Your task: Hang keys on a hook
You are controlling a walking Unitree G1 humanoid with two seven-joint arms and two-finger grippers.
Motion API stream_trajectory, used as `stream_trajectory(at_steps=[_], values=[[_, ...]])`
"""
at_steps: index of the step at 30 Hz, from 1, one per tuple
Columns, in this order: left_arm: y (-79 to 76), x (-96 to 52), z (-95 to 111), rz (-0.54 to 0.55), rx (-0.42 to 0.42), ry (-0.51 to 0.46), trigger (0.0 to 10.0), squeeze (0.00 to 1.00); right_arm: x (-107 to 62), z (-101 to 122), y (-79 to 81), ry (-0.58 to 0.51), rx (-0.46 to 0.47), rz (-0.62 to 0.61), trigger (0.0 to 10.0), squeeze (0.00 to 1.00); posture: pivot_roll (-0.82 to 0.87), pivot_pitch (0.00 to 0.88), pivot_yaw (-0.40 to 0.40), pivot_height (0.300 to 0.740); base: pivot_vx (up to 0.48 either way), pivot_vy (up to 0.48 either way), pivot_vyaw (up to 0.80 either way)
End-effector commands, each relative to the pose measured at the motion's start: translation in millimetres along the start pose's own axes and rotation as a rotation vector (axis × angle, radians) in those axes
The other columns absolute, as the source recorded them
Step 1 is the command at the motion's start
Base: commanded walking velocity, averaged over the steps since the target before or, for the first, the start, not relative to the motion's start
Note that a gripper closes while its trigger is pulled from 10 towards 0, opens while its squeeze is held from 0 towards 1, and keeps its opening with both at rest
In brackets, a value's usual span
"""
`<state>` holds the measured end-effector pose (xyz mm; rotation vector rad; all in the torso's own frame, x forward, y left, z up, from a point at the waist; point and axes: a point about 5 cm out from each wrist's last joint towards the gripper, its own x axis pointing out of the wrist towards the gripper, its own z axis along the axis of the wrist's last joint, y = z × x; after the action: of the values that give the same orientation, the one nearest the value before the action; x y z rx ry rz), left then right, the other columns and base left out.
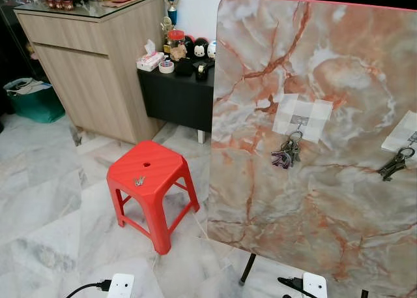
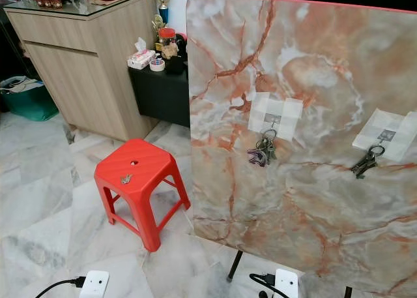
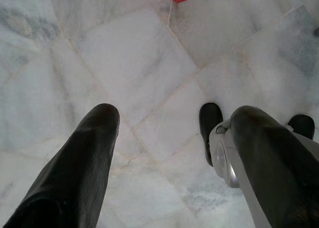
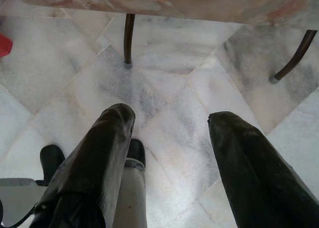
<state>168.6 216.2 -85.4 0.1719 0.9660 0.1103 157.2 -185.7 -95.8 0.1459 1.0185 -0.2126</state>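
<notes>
Left eye view: small keys [image 1: 139, 180] loose on red stool [image 1: 163, 162]. Both end effectors [image 3: 164, 153] [image 4: 172, 153] wide, empty, floorward. Risk: keys slipping off when pinched.

Your left gripper [image 3: 167, 153] and right gripper [image 4: 172, 153] both hang over the floor [image 1: 45, 200], fingers apart. Ahead of the left gripper stands the stool [image 1: 151, 172] with a key [image 1: 139, 180] lying on its seat. Ahead of the right gripper rises the tilted board [image 1: 313, 141], where two key bunches [image 1: 287, 151] [image 1: 395, 163] hang on hooks, side by side. Beyond the stool you have a cabinet [image 1: 98, 63] and, to its right, a low desk [image 1: 176, 96].
</notes>
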Motion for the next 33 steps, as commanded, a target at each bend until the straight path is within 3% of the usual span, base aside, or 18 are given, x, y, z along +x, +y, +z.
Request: stream_trajectory(at_steps=[1,5,13,33], values=[[1.6,-0.8,-5.5,0.003,0.003,0.023,10.0,0.0,-0.3,-1.5,-3.1,0.0,0.008,-0.013,10.0,0.0,0.04,0.0,-0.019,0.74,0.0,0.0,0.0],[1.3,-0.9,-6.0,0.002,0.003,0.025,10.0,0.0,-0.5,-3.1,-0.1,0.005,-0.061,0.008,10.0,0.0,0.03,0.0,-0.019,0.74,0.0,0.0,0.0],[0.0,-1.0,-6.5,-0.002,-0.004,0.027,10.0,0.0,-0.7,-3.9,-2.5,0.002,-0.017,-0.009,10.0,0.0,0.04,0.0,-0.026,0.74,0.0,0.262,0.0],[0.0,-0.9,-6.0,-0.003,-0.005,0.026,10.0,0.0,-0.5,-3.9,-1.9,0.011,-0.031,-0.005,10.0,0.0,0.04,0.0,-0.025,0.74,0.0,0.415,0.0]])
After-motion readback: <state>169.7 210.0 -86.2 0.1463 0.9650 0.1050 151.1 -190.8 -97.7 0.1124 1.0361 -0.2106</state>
